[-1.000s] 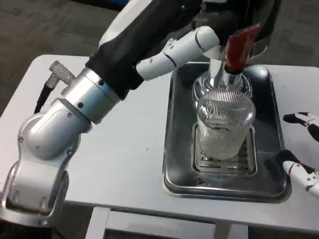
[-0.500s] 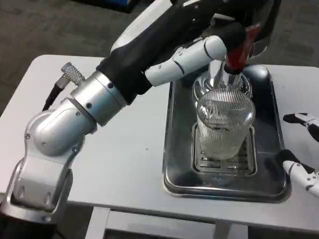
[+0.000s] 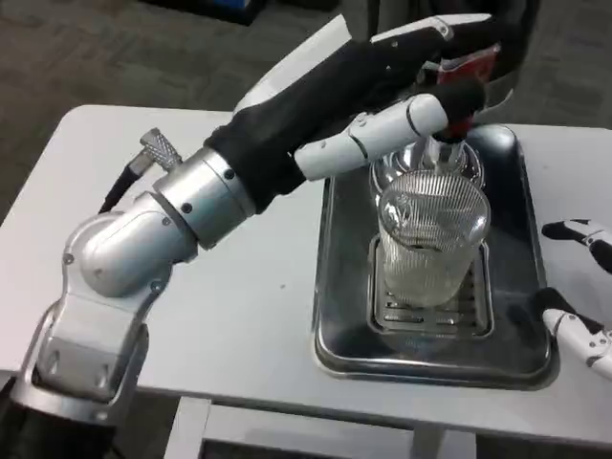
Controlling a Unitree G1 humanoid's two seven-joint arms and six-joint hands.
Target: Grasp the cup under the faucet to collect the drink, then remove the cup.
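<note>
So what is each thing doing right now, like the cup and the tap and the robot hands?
Cup: upright on the drain grate under the tap, not held.
Tap handle: red, the left robot hand is on it.
Tray: flat on the table, holding the cup.
Right robot hand: beside the tray, fingers apart, holding nothing.
</note>
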